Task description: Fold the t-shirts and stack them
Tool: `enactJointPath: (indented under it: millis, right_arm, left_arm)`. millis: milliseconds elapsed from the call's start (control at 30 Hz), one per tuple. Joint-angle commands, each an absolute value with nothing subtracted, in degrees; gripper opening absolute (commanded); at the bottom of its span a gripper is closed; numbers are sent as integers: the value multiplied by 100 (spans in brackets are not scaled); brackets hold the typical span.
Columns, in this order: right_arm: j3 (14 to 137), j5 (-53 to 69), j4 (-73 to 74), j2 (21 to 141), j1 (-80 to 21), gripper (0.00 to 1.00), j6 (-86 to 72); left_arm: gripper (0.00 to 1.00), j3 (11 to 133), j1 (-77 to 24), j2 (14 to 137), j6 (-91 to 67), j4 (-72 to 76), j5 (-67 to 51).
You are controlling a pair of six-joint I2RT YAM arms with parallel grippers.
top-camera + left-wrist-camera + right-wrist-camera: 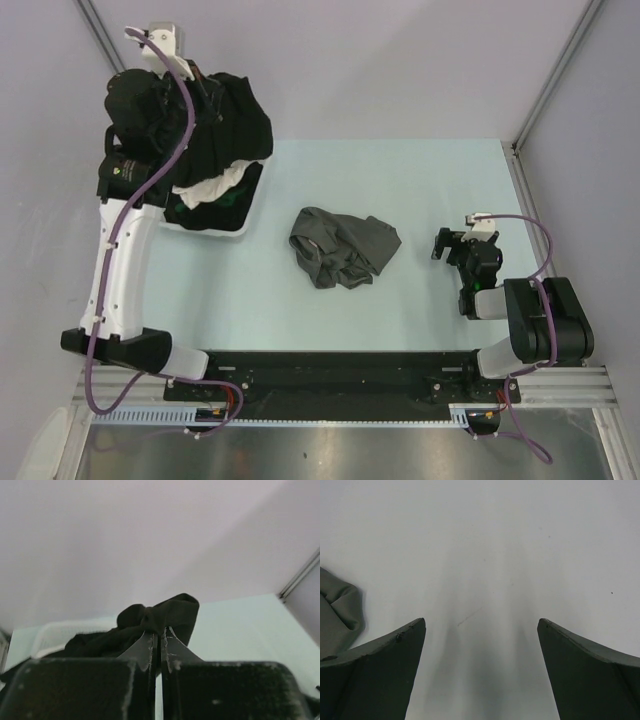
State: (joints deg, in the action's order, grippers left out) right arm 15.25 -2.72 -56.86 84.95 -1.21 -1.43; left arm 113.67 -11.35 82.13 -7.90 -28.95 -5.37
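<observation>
top view, left hand (208,92) clamped on black t-shirt (245,125) above white tray (215,228), charcoal grey t-shirt (345,247) crumpled on counter (420,180) left of empty, wide-open right hand (447,243), left wrist view, cloth bunched at fingertips, right wrist view, grey cloth beside left finger

Light was even and diffuse from overhead, with no hard shadows. The top view was sharp and the table (400,180) bright. The only glare was a dull sheen on the metal strip (330,450) at the bottom. The black t-shirt (240,115) was crushed near-black, folds barely readable. In the left wrist view, the left gripper's fingers (142,652) were soft and dark against a pale wall. The right gripper's fingers (375,670) were blurred at the edges, with faint shadow between them. The grey t-shirt (337,610) was slightly soft.
</observation>
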Motion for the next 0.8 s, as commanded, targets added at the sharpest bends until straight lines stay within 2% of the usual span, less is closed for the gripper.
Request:
enactJointPath:
  millis: [0, 200, 367, 467, 767]
  right_arm:
    - [1608, -431, -5897, 8376, -149, 100, -53]
    - [1600, -439, -5906, 8376, -149, 100, -53]
    - [1600, -431, -5924, 8393, -150, 100, -44]
    - [1600, -431, -5924, 8385, -149, 100, -53]
    - [1600, -396, -5941, 8402, -141, 100, -53]
  left_arm:
    - [0, 10531, -731, 8604, -737, -2883, -307]
    - [0, 9185, -168, 9008, -835, -2154, -308]
    - [0, 9088, 315, 9527, -931, -2259, -114]
    - [0, 8904, 430, 9309, -1002, -2154, -44]
    - [0, 9132, 553, 9298, -843, -2320, 1317]
